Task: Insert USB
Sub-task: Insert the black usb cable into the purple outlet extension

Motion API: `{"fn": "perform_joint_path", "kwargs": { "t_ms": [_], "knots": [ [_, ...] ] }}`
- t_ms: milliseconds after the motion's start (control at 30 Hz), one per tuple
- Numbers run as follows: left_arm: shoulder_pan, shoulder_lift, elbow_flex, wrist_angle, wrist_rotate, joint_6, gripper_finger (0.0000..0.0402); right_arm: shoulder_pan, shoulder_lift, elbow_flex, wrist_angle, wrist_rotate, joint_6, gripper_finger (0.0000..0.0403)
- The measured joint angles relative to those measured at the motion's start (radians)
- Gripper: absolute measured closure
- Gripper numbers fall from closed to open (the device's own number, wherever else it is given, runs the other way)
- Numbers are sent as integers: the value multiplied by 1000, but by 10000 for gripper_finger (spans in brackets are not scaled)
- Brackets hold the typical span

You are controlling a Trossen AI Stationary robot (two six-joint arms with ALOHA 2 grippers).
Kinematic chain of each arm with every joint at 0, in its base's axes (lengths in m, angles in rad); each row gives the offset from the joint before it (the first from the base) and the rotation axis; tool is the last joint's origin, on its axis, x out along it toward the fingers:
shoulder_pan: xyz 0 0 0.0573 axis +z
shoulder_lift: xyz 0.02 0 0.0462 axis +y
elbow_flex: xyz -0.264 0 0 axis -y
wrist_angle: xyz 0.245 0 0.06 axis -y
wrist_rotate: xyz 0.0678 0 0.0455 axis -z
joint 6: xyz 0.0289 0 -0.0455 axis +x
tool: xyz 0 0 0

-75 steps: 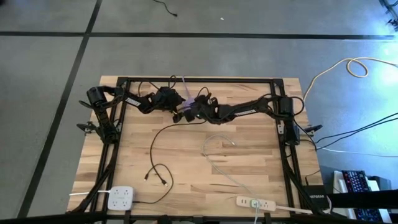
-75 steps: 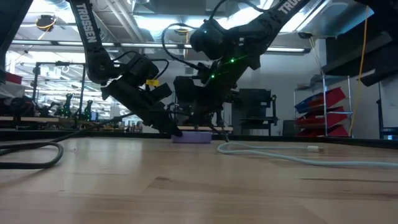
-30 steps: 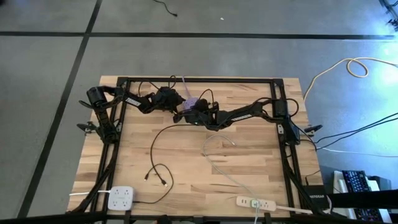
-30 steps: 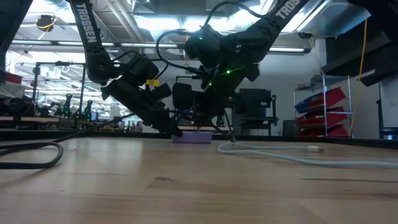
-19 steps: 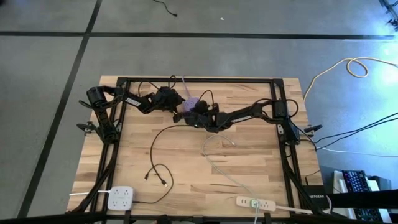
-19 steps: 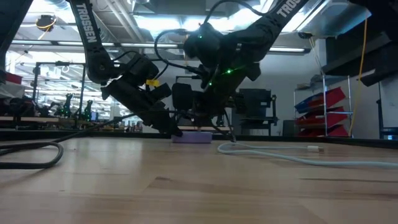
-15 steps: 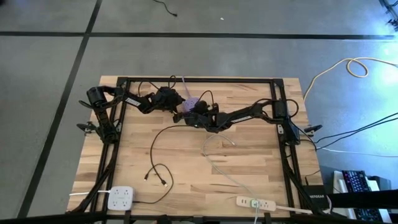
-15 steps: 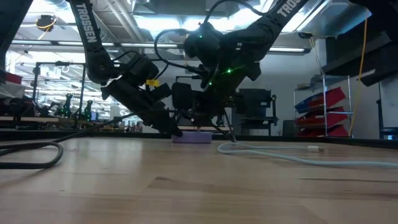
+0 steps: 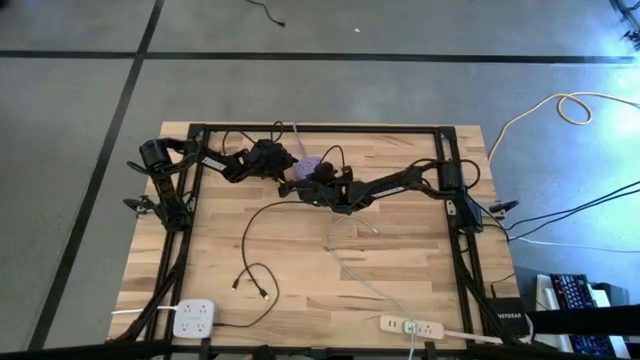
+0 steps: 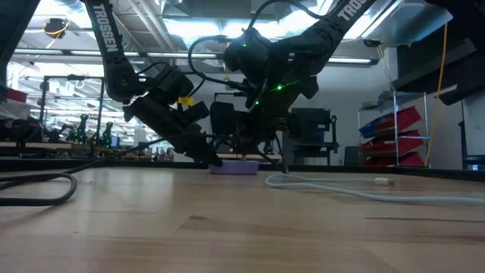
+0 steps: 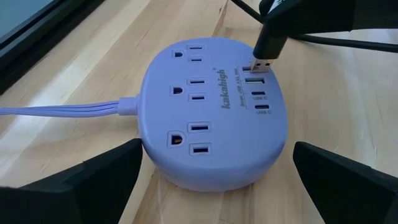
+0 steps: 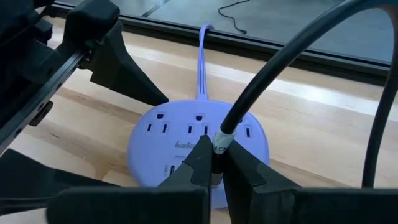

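I have the left gripper (image 11: 208, 171) spread wide around the lilac power hub (image 11: 211, 118) at the table's far edge, bracing it. My right gripper (image 12: 214, 163) is clamped on the USB plug (image 11: 268, 42), long axis tilted steeply down, metal tip at the hub's first port.

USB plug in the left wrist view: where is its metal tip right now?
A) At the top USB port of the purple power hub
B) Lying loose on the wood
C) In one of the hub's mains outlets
A. The USB plug slants down with its metal tip at the uppermost of the ports on the purple power hub, beside the printed lettering.
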State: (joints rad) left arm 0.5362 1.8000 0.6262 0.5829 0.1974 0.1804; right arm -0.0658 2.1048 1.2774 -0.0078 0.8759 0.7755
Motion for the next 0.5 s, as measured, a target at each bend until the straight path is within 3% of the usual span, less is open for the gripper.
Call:
{"fn": "perform_joint_path", "kwargs": {
  "t_ms": [500],
  "knots": [
    [0,0,0,1,0,-3,2,-7,-1,0,9,-8,32,402]
  ]
}}
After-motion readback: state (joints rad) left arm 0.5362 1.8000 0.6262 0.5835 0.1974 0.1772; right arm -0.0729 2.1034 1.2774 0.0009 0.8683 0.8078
